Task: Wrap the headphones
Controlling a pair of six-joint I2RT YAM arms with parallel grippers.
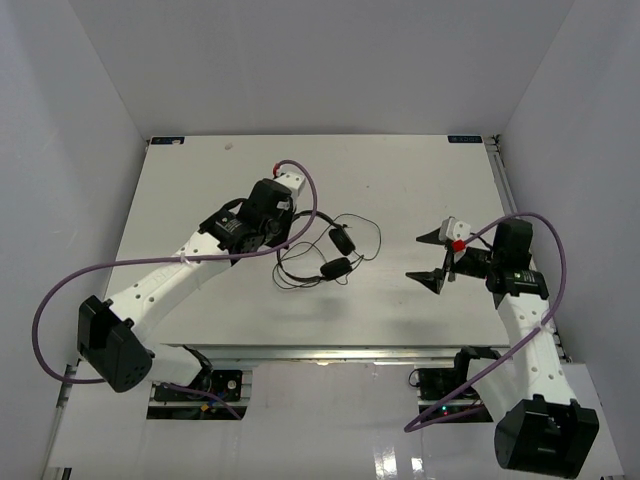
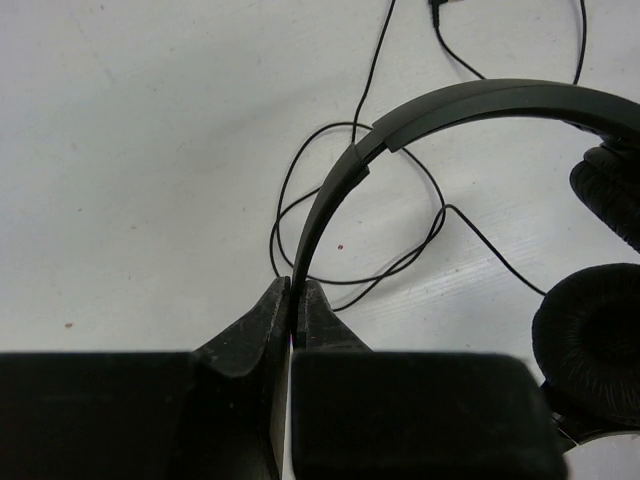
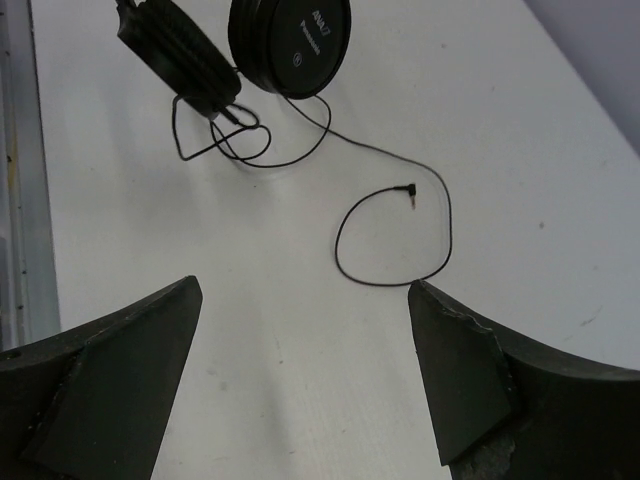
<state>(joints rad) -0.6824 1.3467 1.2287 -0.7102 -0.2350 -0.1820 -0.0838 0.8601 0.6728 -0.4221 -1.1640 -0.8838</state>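
Note:
The black headphones hang from my left gripper above the middle of the white table, their thin cord looping around them. In the left wrist view the curved headband runs down between my left gripper's fingertips, which are shut on it; two padded earcups sit at the right, and cord loops lie behind. My right gripper hovers open to the right of the headphones, holding nothing. Its wrist view shows the open right gripper, the earcups ahead, and the cord's plug end on the table.
Purple robot cables arc over both arms. The table has a metal rail along its right edge and white walls on three sides. The arm bases stand at the near edge.

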